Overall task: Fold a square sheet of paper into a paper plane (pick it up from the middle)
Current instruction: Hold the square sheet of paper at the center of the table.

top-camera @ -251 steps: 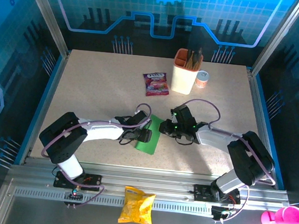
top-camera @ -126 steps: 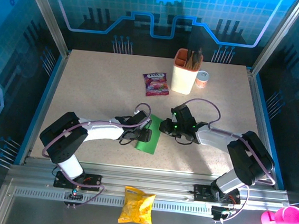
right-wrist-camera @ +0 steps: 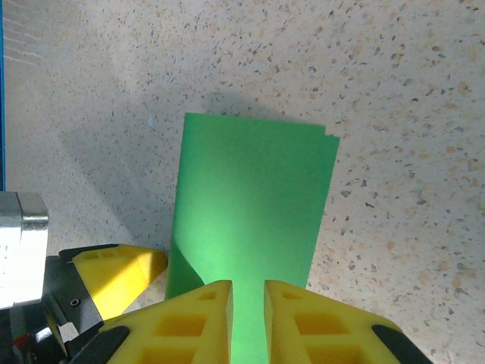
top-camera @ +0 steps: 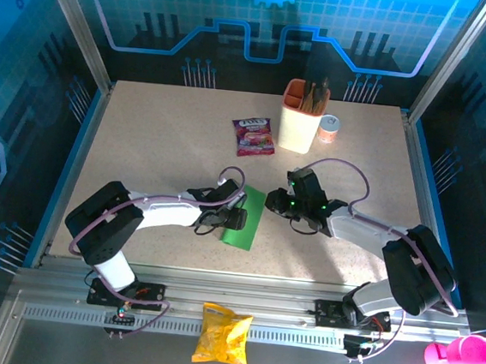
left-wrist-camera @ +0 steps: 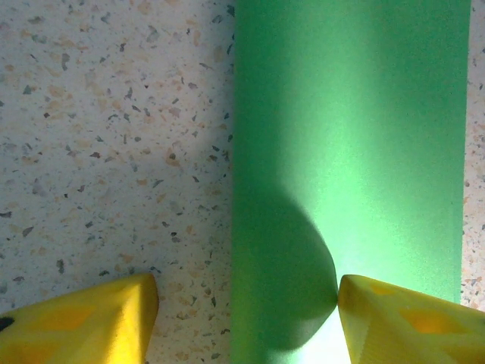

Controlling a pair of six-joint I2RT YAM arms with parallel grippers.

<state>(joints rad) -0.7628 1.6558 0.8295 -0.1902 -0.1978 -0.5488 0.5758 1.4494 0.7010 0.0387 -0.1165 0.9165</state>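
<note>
Paper (top-camera: pixel 253 210) is folded to a narrow green strip and lies flat on the desk (top-camera: pixel 161 140), mid-front, between the two arms. In the right wrist view two layers show at its far right corner.

Left gripper (left-wrist-camera: pixel 246 322) is open, jaws wide and straddling the strip's left long edge. One finger (left-wrist-camera: pixel 405 318) sits on the paper and the other is on bare desk just beside it. Nothing is clamped.

Right gripper (right-wrist-camera: pixel 248 318) is nearly closed, with only a thin slit between its fingers. It is at the strip's right edge, opposite the left one, and green shows through the slit. Can't tell if any paper is pinched; the strip looks flat.

Purple sachet (top-camera: pixel 254 137) lies further back, well apart from the paper. Cream holder (top-camera: pixel 299 119) and small can (top-camera: pixel 328 128) stand side by side behind the right arm. Yellow bag (top-camera: pixel 222 335) sits off the desk, on the front rail.
</note>
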